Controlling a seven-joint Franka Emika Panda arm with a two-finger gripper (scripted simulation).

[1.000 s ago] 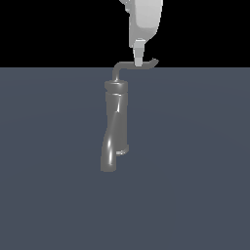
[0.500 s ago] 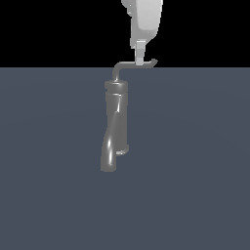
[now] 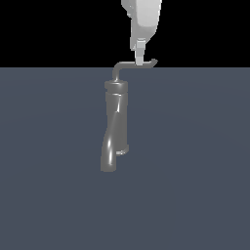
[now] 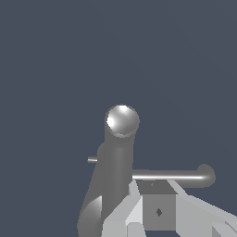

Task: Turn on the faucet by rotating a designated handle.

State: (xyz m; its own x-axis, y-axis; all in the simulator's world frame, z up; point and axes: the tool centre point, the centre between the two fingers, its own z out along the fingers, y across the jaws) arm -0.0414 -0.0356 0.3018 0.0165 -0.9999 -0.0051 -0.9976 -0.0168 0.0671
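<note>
Fingers (image 3: 140, 59) have stayed over the last second on the horizontal run of the handle (image 3: 135, 65), whose upturned tip has swung only slightly, so I judge the turn barely begun; whether they are clamped on the rod or merely set against it, I cannot tell. Largest here is the dark table (image 3: 195, 171), then the grey faucet (image 3: 116, 124) standing mid-table with its thick curved spout, and slimmest the L-shaped handle on top.

Faucet (image 3: 116, 124) on slate-grey floor (image 3: 195, 171)

Ext. side-on; wrist cam top-down, close
</note>
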